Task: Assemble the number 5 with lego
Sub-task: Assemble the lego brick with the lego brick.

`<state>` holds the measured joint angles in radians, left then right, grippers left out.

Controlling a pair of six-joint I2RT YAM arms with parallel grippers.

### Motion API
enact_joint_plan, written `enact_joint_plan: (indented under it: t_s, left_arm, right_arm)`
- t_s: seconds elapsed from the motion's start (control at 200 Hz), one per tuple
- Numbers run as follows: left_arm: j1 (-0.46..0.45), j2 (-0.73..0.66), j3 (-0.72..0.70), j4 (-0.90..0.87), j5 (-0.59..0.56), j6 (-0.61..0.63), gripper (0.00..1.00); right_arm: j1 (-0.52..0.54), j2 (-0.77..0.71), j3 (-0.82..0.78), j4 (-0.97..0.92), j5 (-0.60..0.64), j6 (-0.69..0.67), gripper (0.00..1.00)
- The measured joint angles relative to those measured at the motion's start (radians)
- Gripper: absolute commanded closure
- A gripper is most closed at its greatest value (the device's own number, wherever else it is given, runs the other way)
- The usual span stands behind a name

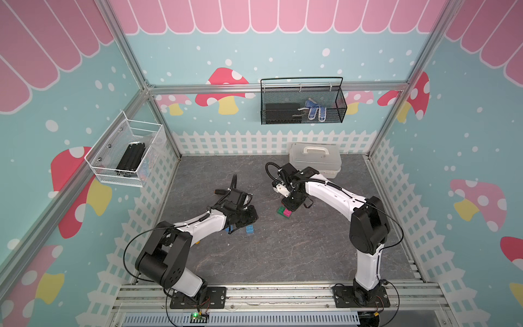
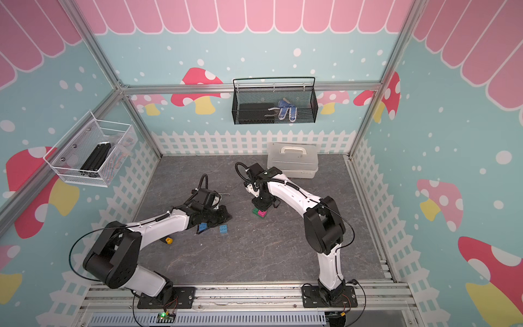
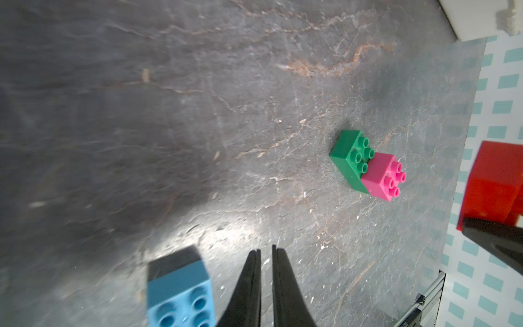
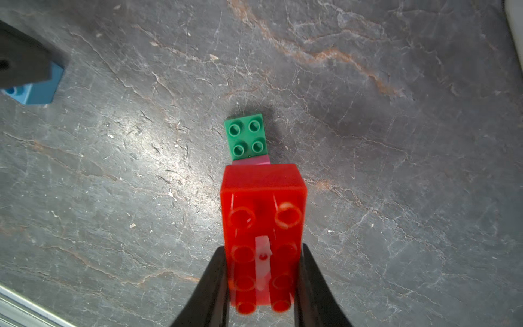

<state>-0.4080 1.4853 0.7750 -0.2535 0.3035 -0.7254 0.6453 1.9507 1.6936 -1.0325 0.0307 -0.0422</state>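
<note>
between mushroom walls (image 1: 283, 53), grey veined tabletop (image 1: 283, 249)

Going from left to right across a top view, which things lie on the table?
yellow object → blue brick → second blue brick → green-pink stack → white box

On the grey veined tabletop (image 1: 283, 249) are noted a blue brick (image 2: 203, 226) at the left gripper (image 3: 266, 250) tips, a second blue brick (image 2: 223, 228) just beside, a green brick (image 4: 246, 136) just below and ahead of the right gripper (image 4: 263, 247), and a white case (image 1: 314, 160) beyond it.
</note>
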Motion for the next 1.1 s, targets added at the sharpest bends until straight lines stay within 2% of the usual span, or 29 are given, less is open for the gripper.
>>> enact_joint_plan:
  t_s: [0.155, 0.25, 0.4, 1.101]
  left_arm:
    - [0.079, -0.141, -0.019, -0.077, -0.015, 0.033, 0.87]
    - [0.112, -0.182, -0.019, -0.102, -0.010, 0.051, 0.87]
    - [0.142, -0.179, -0.019, -0.132, -0.005, 0.070, 0.88]
    - [0.144, -0.141, -0.032, -0.130, 0.040, 0.079, 0.88]
  right_arm:
    - [-0.002, 0.013, 0.020, 0.002, -0.001, -0.022, 0.97]
    - [-0.001, 0.028, 0.021, 0.002, 0.002, -0.034, 0.98]
    - [0.012, 0.058, 0.021, 0.002, 0.009, -0.056, 1.00]
    - [0.021, 0.112, 0.037, 0.010, 0.031, -0.080, 1.00]
